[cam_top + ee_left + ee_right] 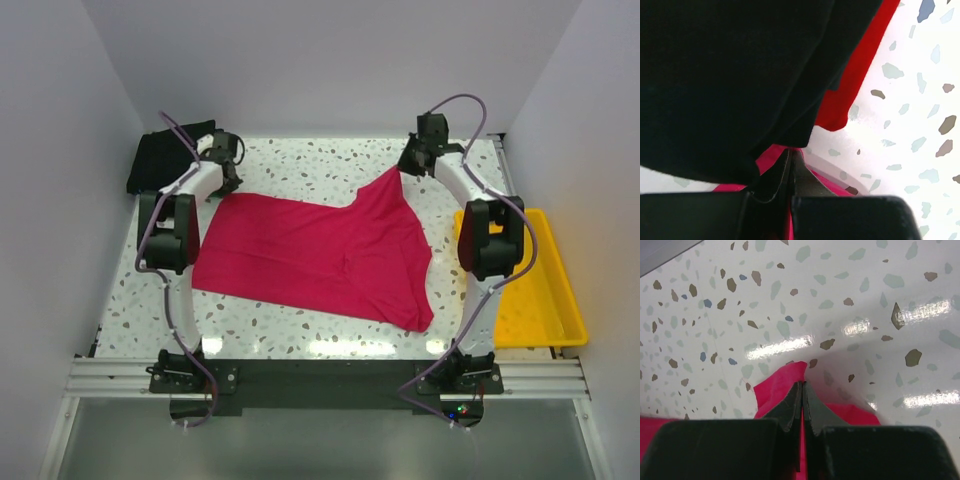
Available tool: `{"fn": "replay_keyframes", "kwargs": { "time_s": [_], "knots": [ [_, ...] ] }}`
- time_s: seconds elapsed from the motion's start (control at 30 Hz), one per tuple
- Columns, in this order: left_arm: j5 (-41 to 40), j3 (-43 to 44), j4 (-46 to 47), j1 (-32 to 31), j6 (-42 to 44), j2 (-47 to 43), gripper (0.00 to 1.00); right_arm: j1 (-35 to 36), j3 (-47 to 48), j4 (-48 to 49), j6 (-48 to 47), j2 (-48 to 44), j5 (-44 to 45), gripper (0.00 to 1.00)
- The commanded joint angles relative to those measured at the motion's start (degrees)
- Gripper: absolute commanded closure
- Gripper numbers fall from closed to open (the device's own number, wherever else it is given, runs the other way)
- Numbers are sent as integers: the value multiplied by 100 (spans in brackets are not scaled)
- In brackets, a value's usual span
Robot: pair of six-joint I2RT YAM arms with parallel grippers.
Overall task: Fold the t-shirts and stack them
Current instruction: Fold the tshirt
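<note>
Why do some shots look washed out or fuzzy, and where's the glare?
Right wrist view: lights streak white glare across the glossy speckled table, and the dark fingers up close look soft. Left wrist view: black cloth fills the frame, while the table beside it is blown out white. Top external view: evenly lit, sharp, with faint glare streaks near the front edge.

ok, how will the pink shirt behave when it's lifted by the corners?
Likely floppy: the pink shirt tents up at the right pincer and creases below. Probably light: a fingertip pinch holds that corner up. Should slide easily on the glossy table.
</note>
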Motion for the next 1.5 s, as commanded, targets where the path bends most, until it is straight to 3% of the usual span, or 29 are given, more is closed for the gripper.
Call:
{"fn": "replay_keyframes", "kwargs": {
  "time_s": [0.0,0.5,1.07,1.47],
  "knots": [
    [55,-102,283,112,52,-449,100,-30,-154,161,-121,-499,-49,100],
    [511,-550,415,296,-202,-914,100,-21,-1550,266,-113,-1897,-23,100],
    [758,-2597,1337,560,-730,-2434,100,58,-4565,574,713,-4647,-523,100],
    [846,-3802,1839,770,-915,-3296,100,295,-5436,-85,538,-5957,-629,100]
  ]
}}
